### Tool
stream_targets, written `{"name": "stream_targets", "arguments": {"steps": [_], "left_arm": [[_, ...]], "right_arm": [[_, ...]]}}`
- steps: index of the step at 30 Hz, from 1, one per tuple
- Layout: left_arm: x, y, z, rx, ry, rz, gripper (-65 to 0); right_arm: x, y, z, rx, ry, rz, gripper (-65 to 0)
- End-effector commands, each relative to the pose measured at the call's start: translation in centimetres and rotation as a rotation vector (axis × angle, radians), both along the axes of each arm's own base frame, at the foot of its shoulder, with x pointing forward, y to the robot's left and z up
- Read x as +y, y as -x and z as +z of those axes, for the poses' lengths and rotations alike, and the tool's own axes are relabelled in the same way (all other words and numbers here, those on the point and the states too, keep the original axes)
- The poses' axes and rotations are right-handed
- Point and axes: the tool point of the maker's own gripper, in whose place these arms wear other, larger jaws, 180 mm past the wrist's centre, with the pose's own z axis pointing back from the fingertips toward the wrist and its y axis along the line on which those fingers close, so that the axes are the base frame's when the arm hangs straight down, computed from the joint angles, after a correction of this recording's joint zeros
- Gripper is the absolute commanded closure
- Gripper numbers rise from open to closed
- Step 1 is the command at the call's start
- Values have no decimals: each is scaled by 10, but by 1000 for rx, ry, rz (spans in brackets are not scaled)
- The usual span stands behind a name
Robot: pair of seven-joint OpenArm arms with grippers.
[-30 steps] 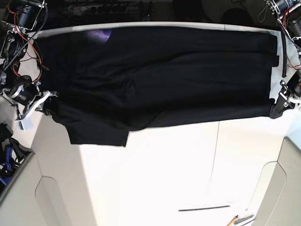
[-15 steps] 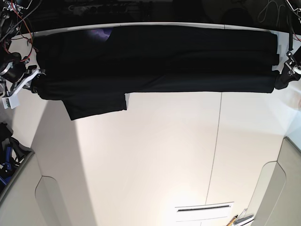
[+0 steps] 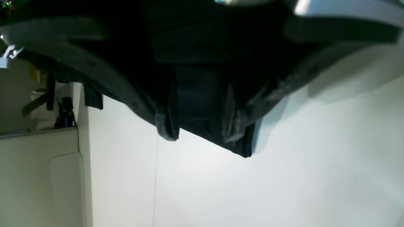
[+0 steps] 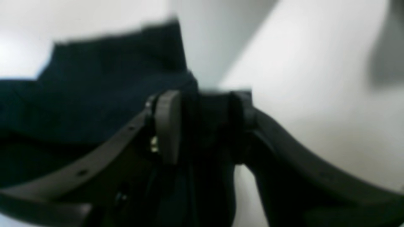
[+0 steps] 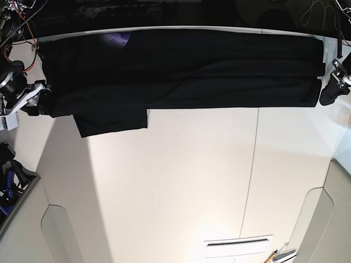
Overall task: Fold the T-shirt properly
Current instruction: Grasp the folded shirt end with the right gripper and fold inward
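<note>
The near part of the white table (image 5: 181,186) is bare and brightly lit, crossed by one thin seam that runs away from the camera. Beyond it the T-shirt (image 5: 181,71) lies along the table's far edge as a long, flat black band, folded over on itself in lengthwise layers, with its near hem straight for most of its run. At the base view's left end one sleeve (image 5: 112,121) sticks out past that hem toward the camera as a blunt rectangular flap. The cloth is plain black nearly everywhere (a small purple-blue glint of print (image 5: 118,39) shows at the far edge, left of centre). The right gripper (image 5: 39,99) sits at the shirt's left end; in its wrist view the two dark fingers (image 4: 167,126) stand apart with black cloth between them, though that view is blurred, so it is hard to say whether the pads still touch the fabric. The left gripper (image 5: 329,90) is at the opposite end, just beside the cloth's corner; its wrist view shows its jaws partly open, with the shirt's edge (image 3: 205,107) lying on the table beyond the fingers (image 3: 167,126) rather than pinched.
</note>
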Motion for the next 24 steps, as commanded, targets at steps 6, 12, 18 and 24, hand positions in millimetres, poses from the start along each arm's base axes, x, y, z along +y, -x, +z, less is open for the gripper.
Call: {"name": "stream_targets", "arguments": {"steps": [6,12,18,24], "left_arm": [[8,-9,19,-58,-23,-3,-260],[8,-10,20,-63,-21,-2,-260],[8,-9,19,-59,-23,-3,-260],[8,-9,19,-60,-23,-3,-259]], "right_arm": [[-9,-44,42,-169,66,-5,-251],[15,-73,8,-92,-1,43,-251],[35,-84,-53,99,-67,76,-251],[59,-67,-73,238,-154,135,0]]}}
